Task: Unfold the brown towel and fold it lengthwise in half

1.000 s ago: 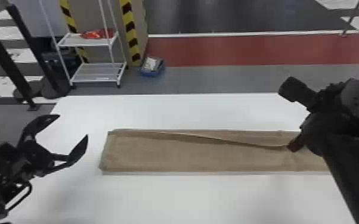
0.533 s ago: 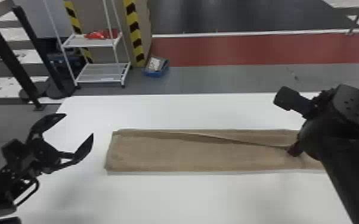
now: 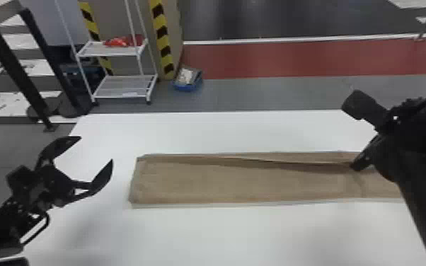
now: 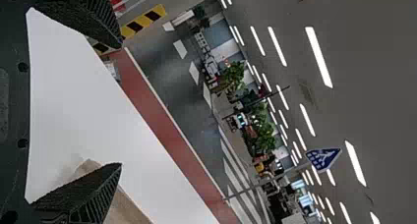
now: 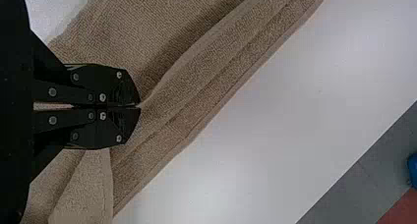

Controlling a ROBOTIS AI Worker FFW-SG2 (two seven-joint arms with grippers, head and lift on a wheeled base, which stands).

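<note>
Right gripper (image 5: 137,106) has shifted a little toward twelve since the last frame, taking the near end of the ridge with it; taking twelve as the far side. Left gripper (image 3: 96,149) keeps its place off the cloth.

Near side: bare white table (image 3: 223,233) at six. Brown towel (image 3: 240,184) across the middle, a long narrow strip from nine to three, its three o'clock end behind the right arm. Left gripper at nine, spread wide, empty, just beside the towel's end. Right gripper toward three, pressed closed, apparently on a pinch of top layer.

Farther: raised ridge (image 3: 272,161) slants from about ten to the pinch. Worry: with one grip and nothing pinning nine, more pull could skew the fold or drag the whole strip. Letting go while the ridge stands may leave a crease; lifting too high could bring up the lower layer.

Beyond: white rack (image 3: 113,52) at eleven, well apart.
</note>
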